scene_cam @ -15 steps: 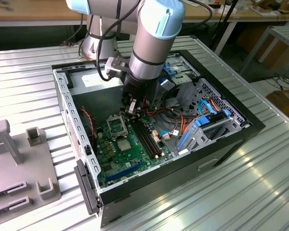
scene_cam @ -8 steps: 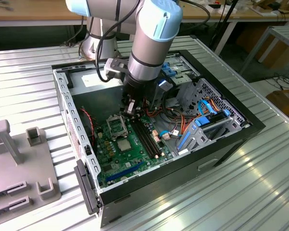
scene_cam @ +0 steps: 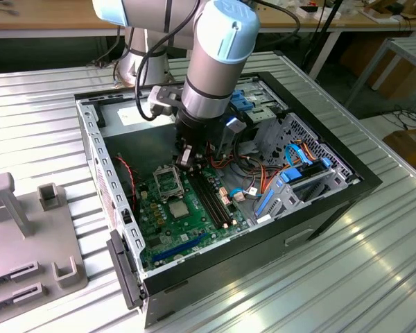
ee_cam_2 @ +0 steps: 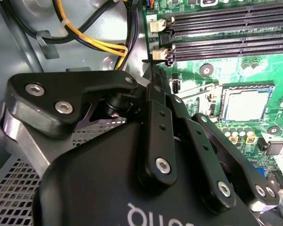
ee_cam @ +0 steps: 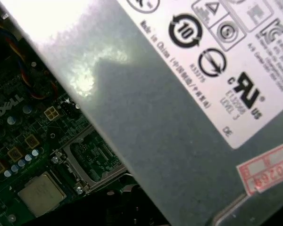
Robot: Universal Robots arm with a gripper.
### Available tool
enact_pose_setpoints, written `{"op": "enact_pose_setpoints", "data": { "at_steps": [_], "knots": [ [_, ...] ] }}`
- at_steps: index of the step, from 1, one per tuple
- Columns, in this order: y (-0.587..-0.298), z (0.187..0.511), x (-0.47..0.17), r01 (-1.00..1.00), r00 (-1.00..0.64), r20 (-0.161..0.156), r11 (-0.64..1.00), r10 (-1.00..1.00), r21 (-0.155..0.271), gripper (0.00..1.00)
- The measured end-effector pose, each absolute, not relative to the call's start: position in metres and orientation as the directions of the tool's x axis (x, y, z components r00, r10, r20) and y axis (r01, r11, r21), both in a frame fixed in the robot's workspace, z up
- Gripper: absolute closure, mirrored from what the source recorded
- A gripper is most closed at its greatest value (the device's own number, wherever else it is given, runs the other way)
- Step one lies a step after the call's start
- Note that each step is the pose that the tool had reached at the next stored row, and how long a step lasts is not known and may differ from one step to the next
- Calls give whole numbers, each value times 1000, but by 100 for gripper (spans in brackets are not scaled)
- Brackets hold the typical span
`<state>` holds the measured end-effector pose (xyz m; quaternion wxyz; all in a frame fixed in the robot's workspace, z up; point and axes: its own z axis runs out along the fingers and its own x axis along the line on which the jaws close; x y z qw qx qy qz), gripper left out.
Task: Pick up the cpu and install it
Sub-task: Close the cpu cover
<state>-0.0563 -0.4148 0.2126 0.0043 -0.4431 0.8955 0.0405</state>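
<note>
My gripper (scene_cam: 186, 161) hangs inside the open computer case, just above the far end of the memory slots on the green board. In the second wrist view the gripper (ee_cam_2: 152, 66) has its fingers drawn together, tips near the memory slots (ee_cam_2: 226, 28). A small pale patch sits at the tips in the exterior view; I cannot tell what it is. The cpu is in view. The socket (ee_cam: 92, 160) holds the cpu, with its metal frame swung open beside it. The cpu is the square silvery chip (scene_cam: 177, 209) (ee_cam_2: 245, 104) (ee_cam: 40, 193) in the socket.
The case wall (scene_cam: 90, 139) rings the board. The grey power supply (ee_cam: 179, 94) stands close by the gripper. Yellow and black cables (ee_cam_2: 94, 42) run near the fingers. Blue drive brackets (scene_cam: 291, 180) fill the exterior view's right. A grey fixture (scene_cam: 28, 236) sits outside at the exterior view's left.
</note>
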Motion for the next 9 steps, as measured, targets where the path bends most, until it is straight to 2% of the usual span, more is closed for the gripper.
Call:
{"op": "enact_pose_setpoints", "data": {
  "at_steps": [9],
  "knots": [
    [-415,213,-58,-794,-607,-44,604,-793,69,89]
  ]
}}
